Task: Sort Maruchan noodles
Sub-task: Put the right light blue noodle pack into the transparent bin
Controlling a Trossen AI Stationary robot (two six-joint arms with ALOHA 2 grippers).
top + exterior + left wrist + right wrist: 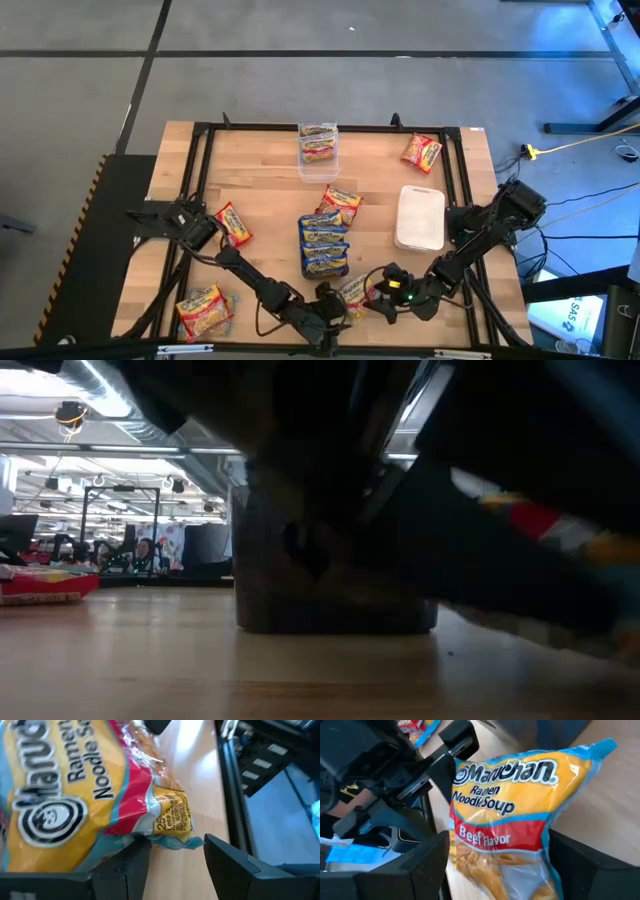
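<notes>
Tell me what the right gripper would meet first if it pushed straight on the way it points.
The beef-flavor Maruchan packet, already lying between the right gripper's open fingers. Just beyond it is the left gripper, at the packet's far end; how far beyond is hard to judge.

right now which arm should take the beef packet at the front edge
Right, I'd say: the beef packet sits squarely between the right gripper's open fingers, while the left gripper only straddles its corner.

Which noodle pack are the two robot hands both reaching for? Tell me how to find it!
Start at the wooden table and go to its near edge, where both arms meet. Between the left end effector and the right end effector lies one Maruchan packet. Unlike the blue-banded stack behind it, its band is red and reads Beef Flavor.
</notes>
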